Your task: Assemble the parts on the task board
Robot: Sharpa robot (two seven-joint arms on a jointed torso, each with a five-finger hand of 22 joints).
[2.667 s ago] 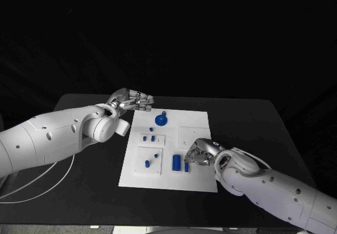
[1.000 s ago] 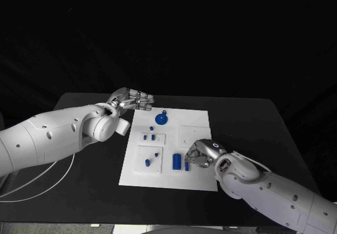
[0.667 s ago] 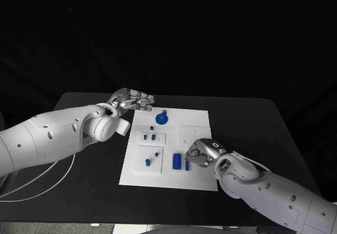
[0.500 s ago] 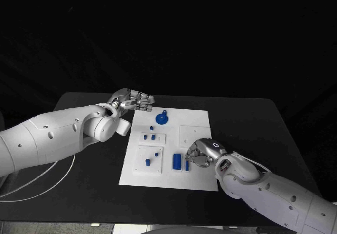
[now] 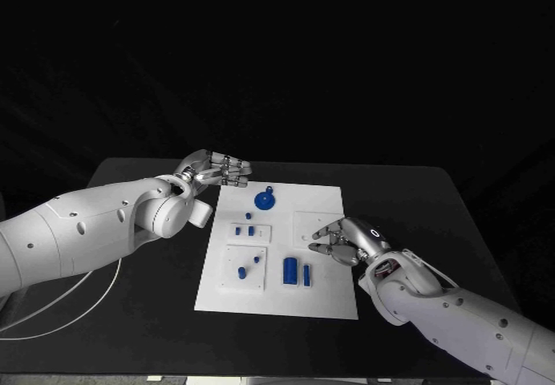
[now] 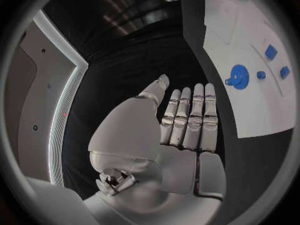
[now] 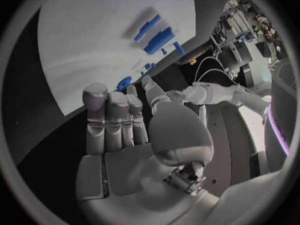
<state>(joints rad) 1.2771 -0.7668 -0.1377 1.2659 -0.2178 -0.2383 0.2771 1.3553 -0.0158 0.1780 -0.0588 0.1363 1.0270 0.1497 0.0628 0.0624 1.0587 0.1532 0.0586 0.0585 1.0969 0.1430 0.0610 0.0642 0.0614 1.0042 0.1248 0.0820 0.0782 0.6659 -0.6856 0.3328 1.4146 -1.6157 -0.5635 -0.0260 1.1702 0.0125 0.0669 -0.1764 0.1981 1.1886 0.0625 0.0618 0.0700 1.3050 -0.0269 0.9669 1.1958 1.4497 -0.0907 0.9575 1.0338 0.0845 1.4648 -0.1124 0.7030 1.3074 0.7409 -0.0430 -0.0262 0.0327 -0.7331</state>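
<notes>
The white task board (image 5: 326, 282) lies in the middle of the black table. On it are a round blue part (image 5: 265, 200) at the far end, small blue parts (image 5: 244, 231) in the middle left, and two long blue parts (image 5: 289, 270) (image 5: 306, 275) near the front. My right hand (image 5: 345, 239) hovers over the board's right side, behind the long parts, fingers spread and empty. My left hand (image 5: 217, 170) is off the board's far left corner, fingers straight and side by side, holding nothing. The left wrist view shows the round part (image 6: 238, 76) on the board (image 6: 250, 105).
Bare black table (image 5: 139, 289) surrounds the board on all sides. A white cable (image 5: 70, 309) runs along the table's left side under my left arm. In the right wrist view the long parts (image 7: 150, 27) lie beyond my fingers on the board (image 7: 94, 30).
My right hand has let go of the thin long blue part, lifted and moved back to the right with its fingers spread. The left hand has stayed where it was.
</notes>
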